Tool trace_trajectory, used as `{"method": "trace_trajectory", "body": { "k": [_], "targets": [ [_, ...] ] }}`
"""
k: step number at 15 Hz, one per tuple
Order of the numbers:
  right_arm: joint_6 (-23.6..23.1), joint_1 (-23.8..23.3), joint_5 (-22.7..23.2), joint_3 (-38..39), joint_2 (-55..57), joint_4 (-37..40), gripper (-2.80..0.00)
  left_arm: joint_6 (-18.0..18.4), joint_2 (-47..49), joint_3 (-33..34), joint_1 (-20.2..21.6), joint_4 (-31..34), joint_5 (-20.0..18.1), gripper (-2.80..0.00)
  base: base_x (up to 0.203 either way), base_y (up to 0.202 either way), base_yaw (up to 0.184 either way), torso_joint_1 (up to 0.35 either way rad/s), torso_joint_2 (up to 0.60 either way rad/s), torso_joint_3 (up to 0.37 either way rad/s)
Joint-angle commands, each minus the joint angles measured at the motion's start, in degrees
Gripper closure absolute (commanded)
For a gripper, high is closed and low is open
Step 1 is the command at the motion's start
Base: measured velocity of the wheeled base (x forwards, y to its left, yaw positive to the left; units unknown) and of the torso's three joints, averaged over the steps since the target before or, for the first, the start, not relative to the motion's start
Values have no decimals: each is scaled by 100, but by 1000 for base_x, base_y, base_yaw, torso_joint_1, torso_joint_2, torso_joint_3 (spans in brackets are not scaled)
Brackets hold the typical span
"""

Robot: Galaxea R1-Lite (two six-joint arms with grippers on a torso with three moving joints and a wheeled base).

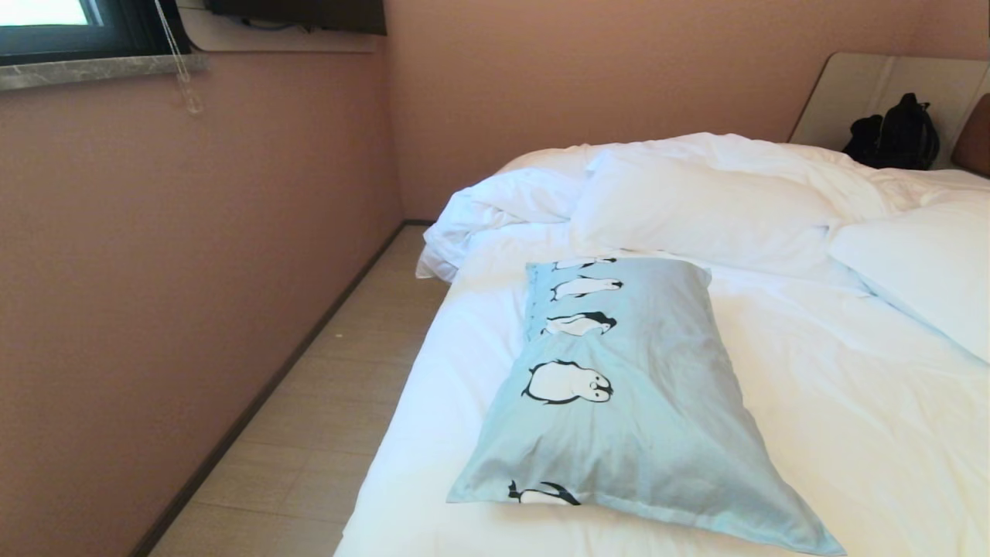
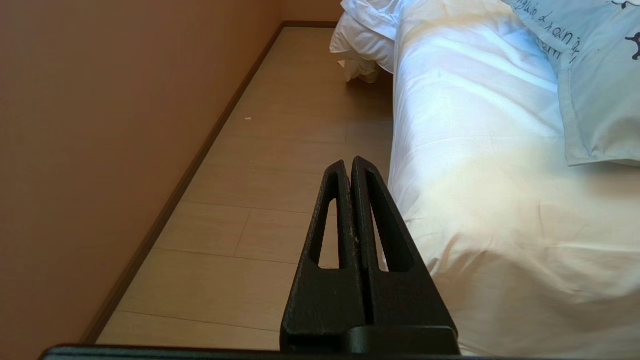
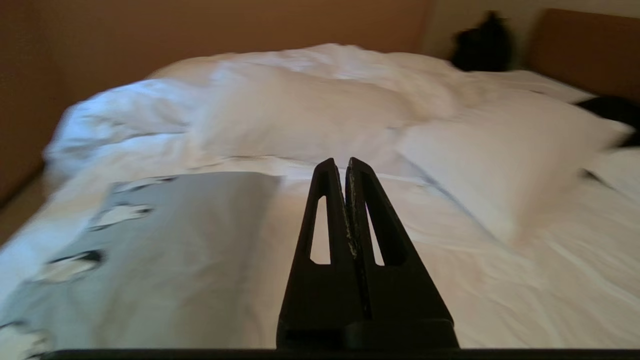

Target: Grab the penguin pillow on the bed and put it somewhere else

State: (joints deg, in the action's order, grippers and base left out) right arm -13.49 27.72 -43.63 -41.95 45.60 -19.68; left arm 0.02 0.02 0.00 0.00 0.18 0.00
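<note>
Light-blue penguin pillow [image 1: 642,402] lies lengthwise on the white bed [image 1: 851,433].

Black backpack [image 1: 893,135] sits by the headboard corner. Two plain white pillows [image 1: 700,209] lie near it. Wood-look floor [image 1: 309,433] beside the pink wall [image 1: 155,271].

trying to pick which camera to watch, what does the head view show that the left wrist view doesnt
Only the head view shows the window, the white pillows, the black backpack and the whole penguin pillow. Only the left wrist view shows the left gripper, shut, over the floor beside the bed. Both show the pink wall, wood floor and part of the penguin pillow.
</note>
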Motion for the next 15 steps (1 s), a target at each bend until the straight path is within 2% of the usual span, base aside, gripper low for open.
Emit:
{"method": "trace_trajectory", "body": {
  "k": [1,5,8,10,13,14,15],
  "targets": [
    [-47,-728,-658,316,-652,-9,0,-2,-2,0,0,-1,0,0,0,0,0,0,0,0],
    [-39,-1337,-864,758,-1461,-3,0,-2,-2,0,0,-1,0,0,0,0,0,0,0,0],
    [-85,-1655,-1844,879,-1905,-1,0,-2,-2,0,0,-1,0,0,0,0,0,0,0,0],
    [-156,-2100,-2121,942,-2102,-7,0,-2,-2,0,0,-1,0,0,0,0,0,0,0,0],
    [-326,-3031,-2128,1020,-2485,-15,0,-2,-2,0,0,-1,0,0,0,0,0,0,0,0],
    [-363,-3130,-2001,1068,-2636,-13,0,-2,-2,0,0,-1,0,0,0,0,0,0,0,0],
    [-373,-3140,-1686,1136,-2791,-5,0,-2,-2,0,0,-1,0,0,0,0,0,0,0,0]
  ]
}}
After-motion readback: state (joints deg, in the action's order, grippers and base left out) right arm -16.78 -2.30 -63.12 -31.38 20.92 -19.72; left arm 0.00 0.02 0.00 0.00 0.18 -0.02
